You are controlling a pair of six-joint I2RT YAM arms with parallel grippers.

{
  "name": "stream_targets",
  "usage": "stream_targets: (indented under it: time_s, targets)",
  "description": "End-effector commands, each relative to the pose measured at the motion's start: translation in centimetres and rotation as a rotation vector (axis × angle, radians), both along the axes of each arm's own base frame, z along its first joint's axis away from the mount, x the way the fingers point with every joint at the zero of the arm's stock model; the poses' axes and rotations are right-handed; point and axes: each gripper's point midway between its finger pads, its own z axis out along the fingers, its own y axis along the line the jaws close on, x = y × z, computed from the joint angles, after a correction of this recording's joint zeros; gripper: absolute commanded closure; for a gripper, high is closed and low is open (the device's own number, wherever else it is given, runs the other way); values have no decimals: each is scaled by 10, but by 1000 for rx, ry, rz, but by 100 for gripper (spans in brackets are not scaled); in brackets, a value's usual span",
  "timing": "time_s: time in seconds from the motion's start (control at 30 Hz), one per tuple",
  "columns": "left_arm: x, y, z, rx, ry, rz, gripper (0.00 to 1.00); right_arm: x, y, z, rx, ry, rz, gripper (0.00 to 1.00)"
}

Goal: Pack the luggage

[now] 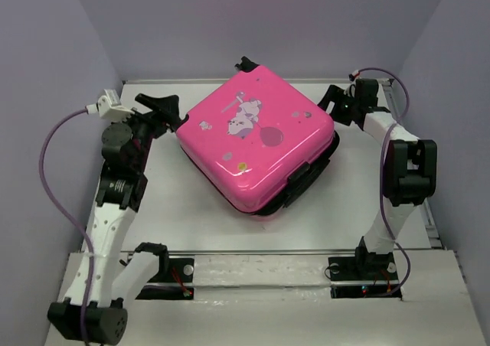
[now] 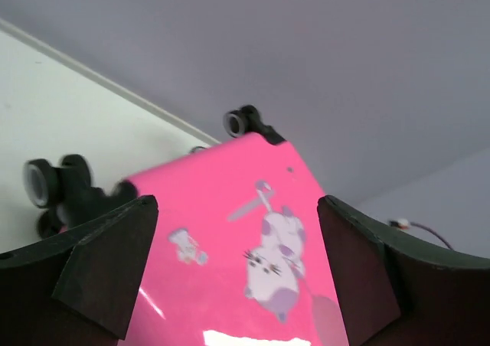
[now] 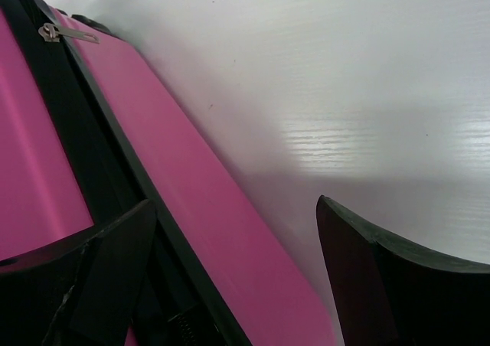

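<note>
Closed pink luggage [image 1: 256, 139] lies lid-up and skewed at the middle of the table [image 1: 191, 216]. Left gripper [image 2: 236, 208] faces its far-left corner near the wheels [image 2: 47, 187], jaws apart; right gripper [image 3: 236, 208] straddles its right edge beside the zipper seam [image 3: 99, 155], jaws apart, nothing clamped

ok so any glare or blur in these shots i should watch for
Top external: sharp and evenly lit, small highlights on the luggage lid. Left wrist: the lid's print is slightly soft, with a white glare streak at the bottom edge. Right wrist: a bright sheen on the table, and a soft shadow beside the luggage.
</note>
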Motion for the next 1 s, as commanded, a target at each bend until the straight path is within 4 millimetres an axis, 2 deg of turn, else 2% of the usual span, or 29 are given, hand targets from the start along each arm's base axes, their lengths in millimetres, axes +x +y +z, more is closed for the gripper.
stream_targets:
  time_s: [0.0,0.03,0.1,0.13,0.17,0.2,0.27,0.43,0.5,0.53,0.67,0.7,0.8,0.87,0.9,0.93,0.97]
  targets:
    - [47,33,-54,-19,132,-16,1,-13,27,26,51,-50,133,9]
    - [61,26,-75,-71,193,-112,1,-17,28,21,62,-42,136,9]
    - [77,37,-86,-123,220,-142,1,-17,31,23,79,-58,150,9]
    - [88,33,-100,-172,249,-186,1,-19,33,22,88,-55,160,9]
    - [92,32,-103,-203,247,-210,1,-20,34,22,91,-56,166,9]
    - [100,34,-117,-242,273,-222,1,-21,35,24,93,-65,172,9]
    - [108,34,-120,-273,270,-240,1,-23,36,22,95,-69,178,9]
    - [133,25,-156,-386,323,-304,1,-26,42,25,102,-84,200,8]
    - [139,22,-164,-414,343,-318,1,-27,41,22,99,-80,194,8]
    - [143,21,-176,-426,362,-319,1,-28,41,21,99,-78,194,8]
    - [158,14,-187,-493,359,-331,1,-29,46,21,102,-78,202,8]
    - [162,13,-196,-514,377,-326,1,-31,50,21,100,-79,211,8]
    - [173,9,-190,-533,321,-324,1,-32,49,20,95,-77,205,8]
    - [178,6,-179,-593,263,-344,1,-35,53,17,91,-71,209,8]
    - [179,2,-167,-599,205,-370,3,-34,50,17,81,-70,194,8]
    - [179,1,-157,-633,180,-380,18,-36,53,15,78,-64,188,8]
    - [179,0,-150,-638,158,-390,26,-39,51,9,78,-47,175,8]
